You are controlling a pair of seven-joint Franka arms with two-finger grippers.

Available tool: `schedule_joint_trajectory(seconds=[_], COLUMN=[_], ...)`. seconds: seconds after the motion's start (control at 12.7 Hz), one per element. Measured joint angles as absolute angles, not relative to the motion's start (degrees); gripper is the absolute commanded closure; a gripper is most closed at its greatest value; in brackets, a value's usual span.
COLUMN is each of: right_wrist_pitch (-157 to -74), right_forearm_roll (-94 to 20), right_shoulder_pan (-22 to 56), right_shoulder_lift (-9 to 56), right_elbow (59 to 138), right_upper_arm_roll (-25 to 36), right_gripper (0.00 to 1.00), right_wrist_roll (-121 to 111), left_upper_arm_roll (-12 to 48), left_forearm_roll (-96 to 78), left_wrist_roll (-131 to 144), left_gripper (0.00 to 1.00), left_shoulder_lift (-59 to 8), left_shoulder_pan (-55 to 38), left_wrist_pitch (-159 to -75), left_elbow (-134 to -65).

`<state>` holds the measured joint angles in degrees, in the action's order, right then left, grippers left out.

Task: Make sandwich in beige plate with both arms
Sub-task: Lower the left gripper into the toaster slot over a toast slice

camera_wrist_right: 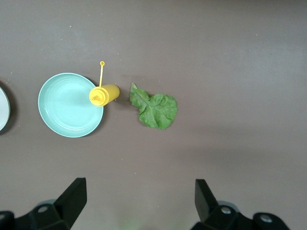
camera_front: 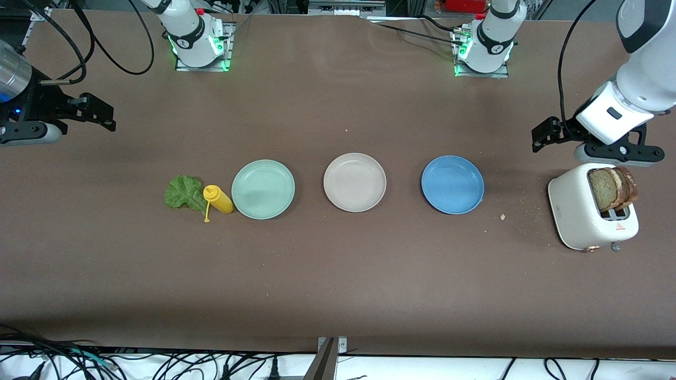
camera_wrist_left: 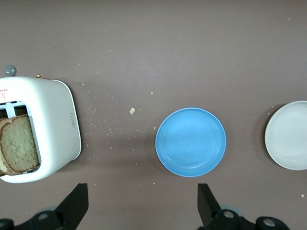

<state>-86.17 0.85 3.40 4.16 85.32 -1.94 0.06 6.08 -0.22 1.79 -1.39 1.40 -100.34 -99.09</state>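
The beige plate (camera_front: 354, 182) lies bare at mid-table, and its rim (camera_wrist_left: 288, 135) shows in the left wrist view. No sandwich shows. Two tan bread slices (camera_front: 612, 187) (camera_wrist_left: 19, 148) stand in a white toaster (camera_front: 581, 211). A green lettuce leaf (camera_front: 183, 192) (camera_wrist_right: 156, 110) lies flat toward the right arm's end of the table. My left gripper (camera_front: 541, 138) (camera_wrist_left: 142, 191) hangs open and holds nothing, over the table beside the toaster. My right gripper (camera_front: 103, 113) (camera_wrist_right: 139, 184) is open too, over bare table at the right arm's end.
A mint-green plate (camera_front: 263, 189) and a blue plate (camera_front: 452, 184) flank the beige one. A yellow squeeze bottle (camera_front: 217, 199) lies on its side between the lettuce and the green plate. Crumbs (camera_front: 503, 216) dot the table near the toaster.
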Motion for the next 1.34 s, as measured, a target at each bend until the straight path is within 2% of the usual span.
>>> schedule_joint_trajectory(seconds=[0.39,0.94,1.34], right_wrist_pitch=[-86.15,-86.15,-86.15], right_forearm_roll=[0.85,0.85,0.85], right_shoulder_pan=[3.34,3.27,3.27], right_shoulder_lift=[4.18,4.18,4.18], right_elbow=[85.32,85.32,85.32], right_upper_arm_roll=[-1.90,-1.84,-1.83], right_gripper=[0.00,0.00,0.00], right_wrist_roll=[0.06,0.06,0.06], left_upper_arm_roll=[5.47,5.43,5.48], left_forearm_roll=[3.46,5.43,5.43], left_wrist_roll=[-0.37,-5.28,-6.88], left_gripper=[0.00,0.00,0.00], left_shoulder_lift=[-5.26,-13.30,-16.45], left_shoulder_pan=[10.84,16.84,19.61], left_wrist_pitch=[-104.07,-112.60,-113.28], left_elbow=[-99.09,-99.22,-99.39])
